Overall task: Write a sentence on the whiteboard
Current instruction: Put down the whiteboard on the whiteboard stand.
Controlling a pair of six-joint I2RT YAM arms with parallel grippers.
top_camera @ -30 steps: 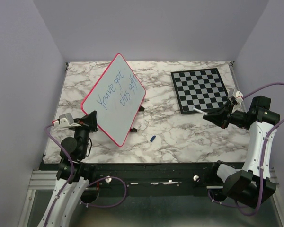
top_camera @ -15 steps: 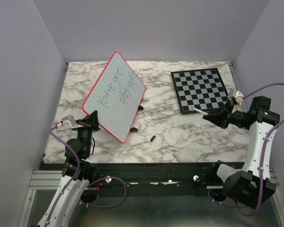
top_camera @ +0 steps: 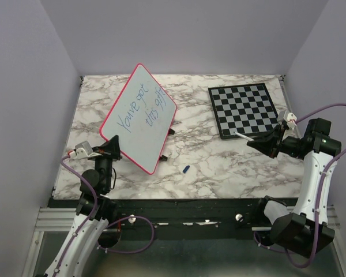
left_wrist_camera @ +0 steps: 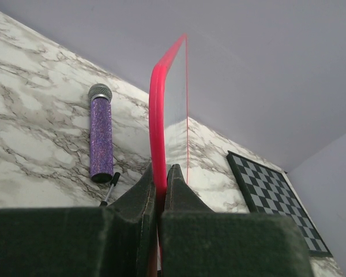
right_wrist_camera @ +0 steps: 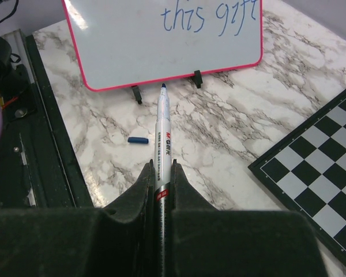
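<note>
1. The large white rectangular whiteboard (top_camera: 139,118) with a thin pink-red rim stands tilted over the left half of the grey-veined marble table (top_camera: 219,167). Its right-hand edge rests on two small black clips (top_camera: 163,156).
2. The blue handwritten sentence (top_camera: 141,108) runs in two lines across the board face. In the right wrist view its lower line reads "this gift" (right_wrist_camera: 210,16).
3. The left gripper (top_camera: 112,142) is clamped on the whiteboard's near-left rim. In the left wrist view its fingers (left_wrist_camera: 147,187) pinch the pink edge, and the board rises from them edge-on.
4. On the far side of the board lies a purple glittery microphone (left_wrist_camera: 100,133) with a grey mesh head, flat on the marble and apart from the rim.
5. The right gripper (top_camera: 255,140) is closed around a white-barrelled marker (right_wrist_camera: 162,135). Its uncapped tip points towards the board's clipped edge but is well apart from it.
6. A small blue cap (top_camera: 185,168) lies on the bare marble between the board and the right gripper.
7. The grey-and-black checkered chessboard (top_camera: 244,109) lies flat at the far right, with its near edge just beside the marker.
</note>
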